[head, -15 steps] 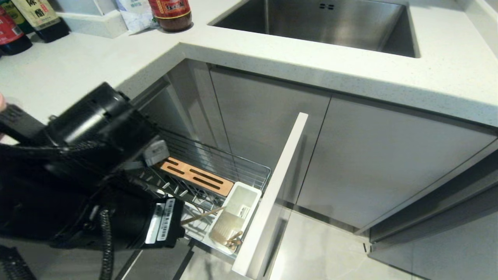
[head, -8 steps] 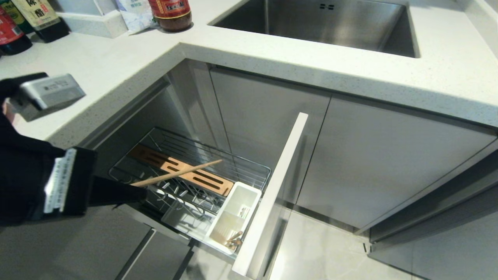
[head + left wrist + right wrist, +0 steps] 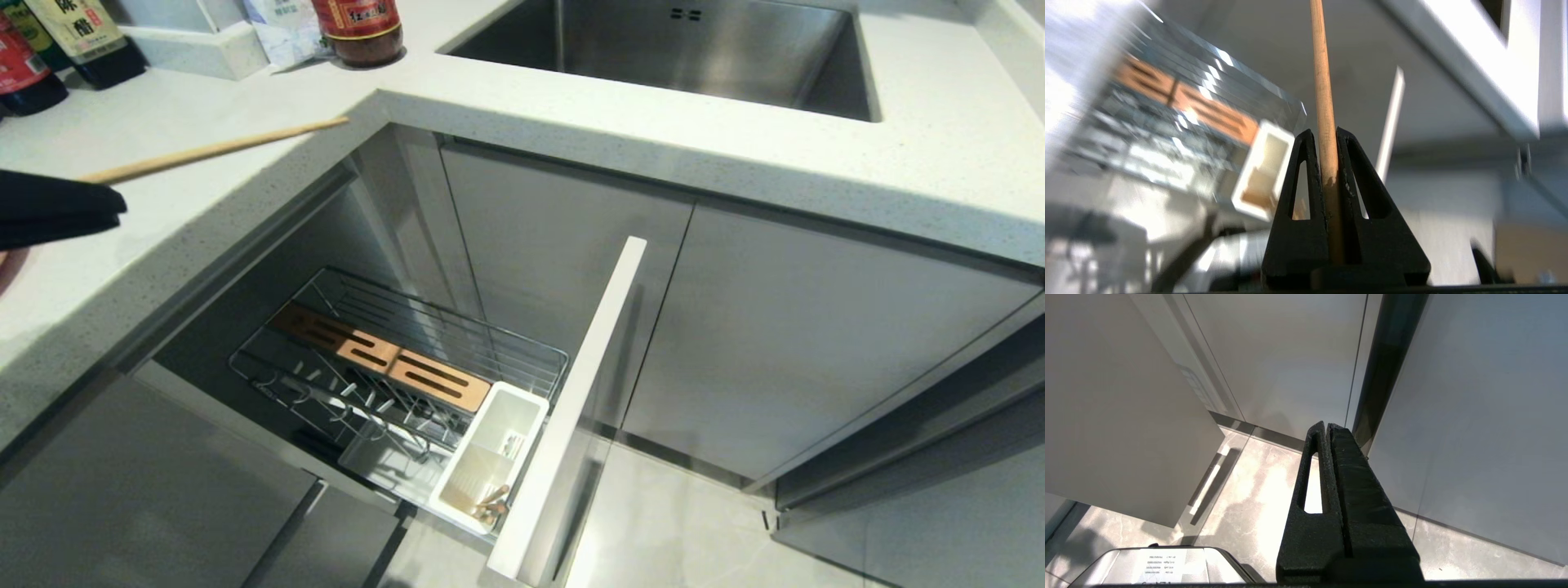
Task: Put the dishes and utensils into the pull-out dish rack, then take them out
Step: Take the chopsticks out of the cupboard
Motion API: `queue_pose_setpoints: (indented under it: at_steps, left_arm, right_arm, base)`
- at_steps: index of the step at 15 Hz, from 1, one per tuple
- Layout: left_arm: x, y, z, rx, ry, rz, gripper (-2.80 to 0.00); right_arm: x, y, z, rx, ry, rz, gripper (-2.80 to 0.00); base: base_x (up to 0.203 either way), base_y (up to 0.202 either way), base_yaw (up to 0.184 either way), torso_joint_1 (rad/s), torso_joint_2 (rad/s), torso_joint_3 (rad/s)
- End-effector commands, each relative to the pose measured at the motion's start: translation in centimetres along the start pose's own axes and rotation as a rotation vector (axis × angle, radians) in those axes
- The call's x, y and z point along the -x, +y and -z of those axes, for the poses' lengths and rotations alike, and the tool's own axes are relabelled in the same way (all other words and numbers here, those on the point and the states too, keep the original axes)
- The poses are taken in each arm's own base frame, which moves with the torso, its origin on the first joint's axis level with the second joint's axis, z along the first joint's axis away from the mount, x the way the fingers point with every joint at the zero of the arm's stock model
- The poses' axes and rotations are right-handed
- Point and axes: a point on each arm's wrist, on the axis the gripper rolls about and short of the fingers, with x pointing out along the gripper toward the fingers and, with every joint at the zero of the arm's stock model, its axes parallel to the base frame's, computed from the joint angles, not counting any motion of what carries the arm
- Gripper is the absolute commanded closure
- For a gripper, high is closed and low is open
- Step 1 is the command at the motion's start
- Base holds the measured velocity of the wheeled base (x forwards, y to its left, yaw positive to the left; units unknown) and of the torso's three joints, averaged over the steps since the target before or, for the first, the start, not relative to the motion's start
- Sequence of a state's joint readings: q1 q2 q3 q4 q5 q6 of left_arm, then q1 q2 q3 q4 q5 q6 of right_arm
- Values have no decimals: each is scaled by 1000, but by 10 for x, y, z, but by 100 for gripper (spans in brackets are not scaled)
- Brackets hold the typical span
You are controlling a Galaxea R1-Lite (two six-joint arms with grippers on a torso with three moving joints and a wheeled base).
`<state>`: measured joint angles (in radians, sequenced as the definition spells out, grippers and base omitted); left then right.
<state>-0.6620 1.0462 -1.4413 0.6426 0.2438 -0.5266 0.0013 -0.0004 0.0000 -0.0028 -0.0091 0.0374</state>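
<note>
We are unloading: our left gripper (image 3: 1327, 134), at the far left over the pale speckled stone countertop (image 3: 204, 106), is clamped on one light-brown wooden chopstick (image 3: 212, 149), which sticks out level to the right above the counter. To do this well, we judge we should lower it flat, keep its tip away from the counter's edge, and only then release. Half a second ago the stick hung low over the chrome wire pull-out dish rack (image 3: 392, 367); now it is up at counter height. Something brown, likely the other stick, lies in the white plastic utensil cup (image 3: 490, 457). Our right gripper (image 3: 1327, 428) hangs parked, fingers together, by the cabinet doors.
</note>
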Motion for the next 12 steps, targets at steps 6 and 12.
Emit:
queue_pose_setpoints:
  at_steps: [6, 12]
  left_arm:
    - [21, 23, -28, 14, -354, -319, 0]
    - [38, 32, -39, -70, -534, -662, 0]
  right_arm:
    - [0, 0, 0, -1, 0, 0, 0]
    - [0, 0, 0, 1, 0, 0, 0]
  base:
    - [0, 0, 0, 0, 0, 0]
    - [0, 0, 0, 0, 0, 0]
